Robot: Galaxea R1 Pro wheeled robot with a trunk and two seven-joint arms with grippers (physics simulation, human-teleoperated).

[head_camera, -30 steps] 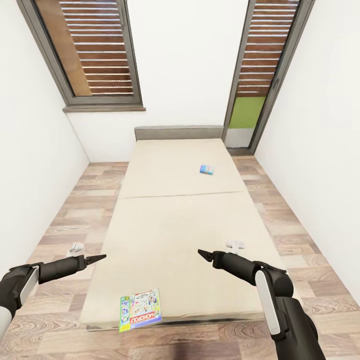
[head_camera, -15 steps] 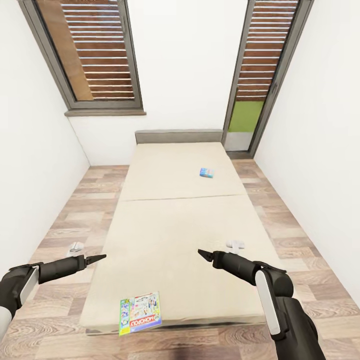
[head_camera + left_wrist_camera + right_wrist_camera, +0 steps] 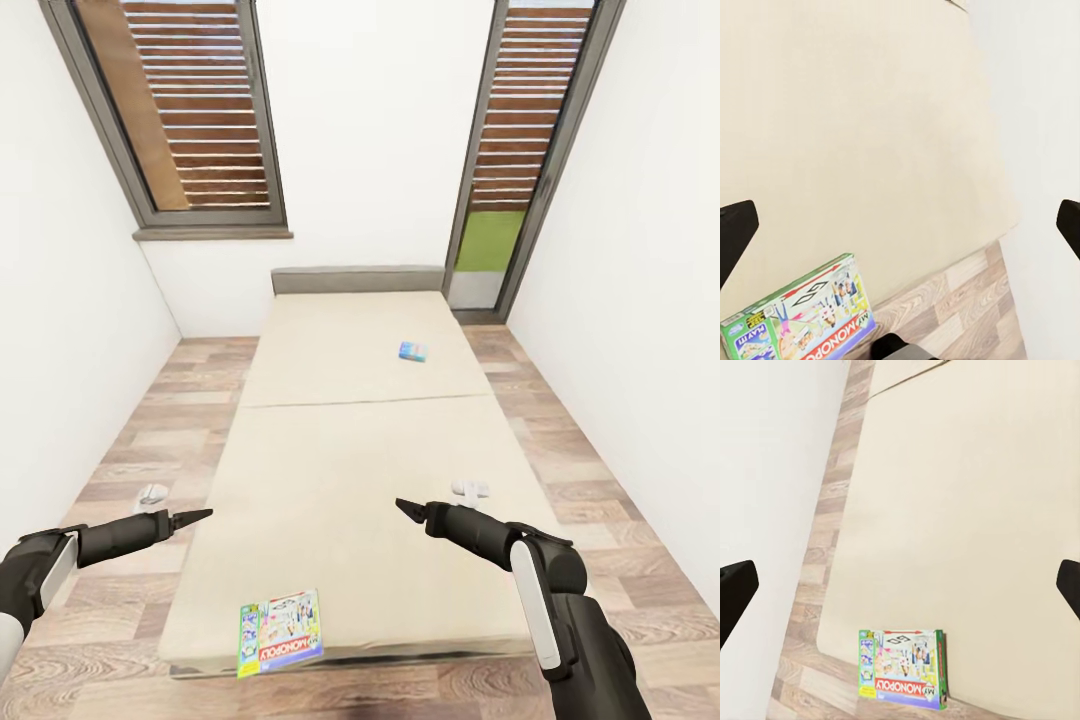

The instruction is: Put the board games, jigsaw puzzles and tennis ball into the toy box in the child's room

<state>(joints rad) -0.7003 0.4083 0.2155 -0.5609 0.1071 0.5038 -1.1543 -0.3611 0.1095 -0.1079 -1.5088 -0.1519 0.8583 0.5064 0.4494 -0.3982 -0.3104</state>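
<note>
The Monopoly board game point(image 3: 281, 620) lies flat at the foot edge of the bed point(image 3: 340, 480), its corner overhanging; across the last second the whole head view slides, so the camera moves, not the box, and the pick-up is not begun. Its long axis runs across the bed, title toward the robot. A second small blue game box point(image 3: 412, 351) lies far up the mattress. The left gripper point(image 3: 200, 516) and right gripper point(image 3: 403, 508) hover empty, jaws spread wide in the wrist views.
</note>
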